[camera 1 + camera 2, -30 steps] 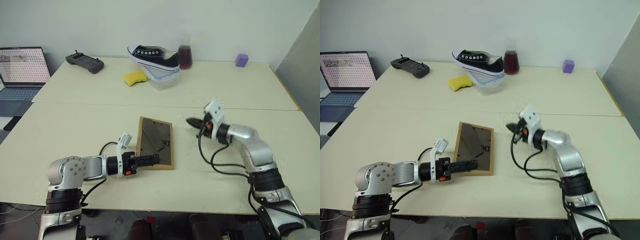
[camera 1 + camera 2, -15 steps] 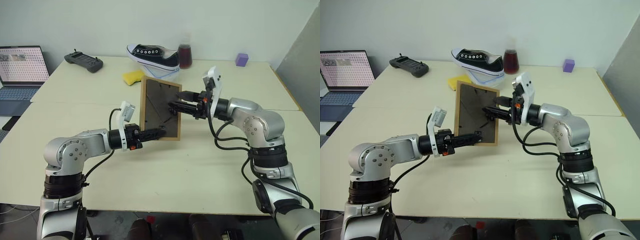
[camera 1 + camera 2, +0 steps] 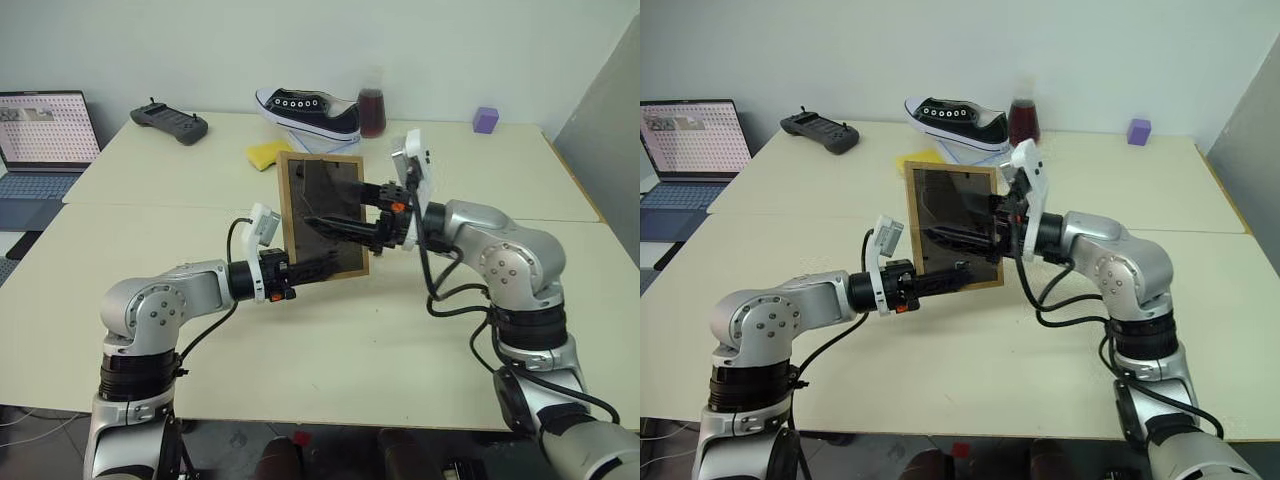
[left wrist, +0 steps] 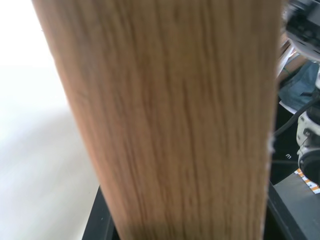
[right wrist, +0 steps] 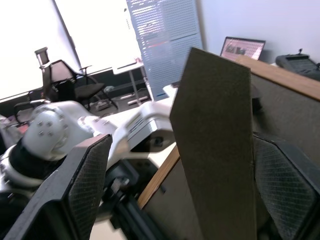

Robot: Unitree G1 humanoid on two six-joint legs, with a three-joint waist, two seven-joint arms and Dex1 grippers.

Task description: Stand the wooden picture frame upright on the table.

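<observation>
The wooden picture frame (image 3: 300, 200) is held upright just above the table (image 3: 400, 330), its dark back panel turned toward me. My left gripper (image 3: 325, 266) is shut on the frame's lower edge, and light wood (image 4: 170, 120) sits between its fingers in the left wrist view. My right gripper (image 3: 335, 215) reaches in from the right, open, at the back panel. In the right wrist view the dark fold-out stand (image 5: 215, 150) rises between its two spread fingers (image 5: 85, 180).
At the far side of the table stand a black-and-white shoe (image 3: 310, 110) on a clear container (image 3: 325, 162), a yellow sponge (image 3: 268, 155), a bottle of dark red liquid (image 3: 371, 105), a purple block (image 3: 484, 120) and a black controller (image 3: 170, 123). A laptop (image 3: 45, 130) sits at the far left.
The frame lay flat on the table a second ago; my left gripper has lifted and turned it upright. My right gripper has come over from the right and opened at its back.
</observation>
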